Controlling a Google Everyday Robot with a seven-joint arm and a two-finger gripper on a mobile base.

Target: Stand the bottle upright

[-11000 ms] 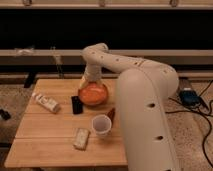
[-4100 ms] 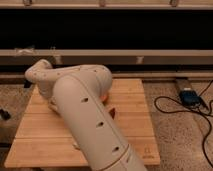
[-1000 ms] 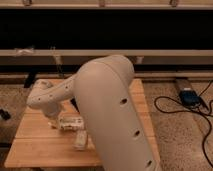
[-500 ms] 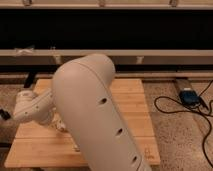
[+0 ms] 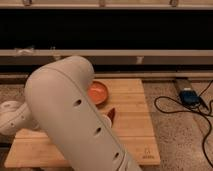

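My big white arm (image 5: 75, 120) fills the left and middle of the camera view and covers most of the wooden table (image 5: 135, 130). The arm's far joint (image 5: 12, 117) sits at the table's left edge. The gripper is not in view; it lies somewhere behind or below the arm on the left. The bottle is hidden behind the arm. Only a sliver of the white cup's rim (image 5: 107, 120) shows beside the arm.
An orange bowl (image 5: 98, 92) stands at the back middle of the table. A small red thing (image 5: 111, 114) lies in front of it. A blue device (image 5: 189, 96) with black cables lies on the floor to the right. A dark shelf runs behind the table.
The arm has swung further left and closer to the camera. It now covers the left part of the table, where the beige packet and the gripper's end showed before.
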